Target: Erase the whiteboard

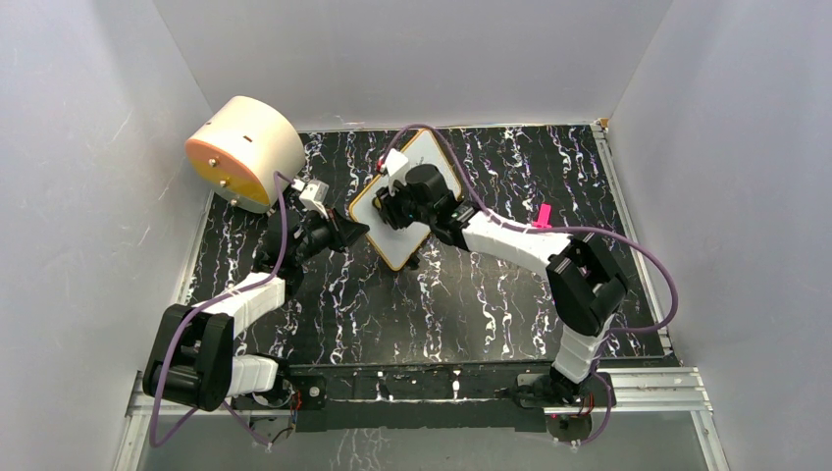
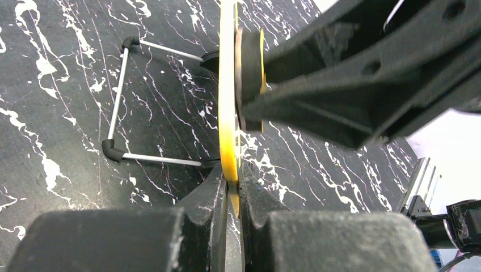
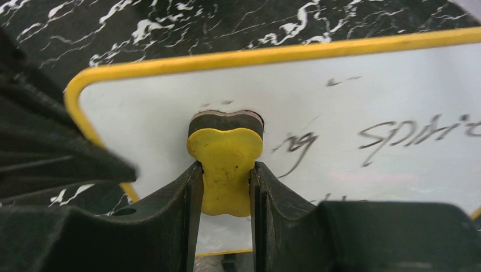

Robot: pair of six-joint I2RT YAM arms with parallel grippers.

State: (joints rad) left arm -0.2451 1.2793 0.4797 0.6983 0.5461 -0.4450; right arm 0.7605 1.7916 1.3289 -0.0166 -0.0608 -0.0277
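Whiteboard [image 1: 400,245]: you will find it in the far half of the surface [image 1: 491,304], about midway between the left and right edges, raised off the flat with its white face towards the right arm.
Frame: thin and yellow-orange, rounded corners.
Wire stand [image 2: 120,102]: it meets the back of the whiteboard; its feet rest on the surface.
Left gripper [image 2: 231,182]: your jaws are pinched narrow on the whiteboard's frame at its left edge.
Right gripper [image 3: 225,173]: your jaws are closed on a yellow eraser [image 3: 225,153].
Eraser pad: the dark felt lies flat against the whiteboard's face, near a rounded corner.
Handwriting [image 3: 420,130]: dark script remains beside the eraser; a word like "spirit" is legible.
Cream cylinder [image 1: 245,147]: far left corner of the surface, apart from the whiteboard.
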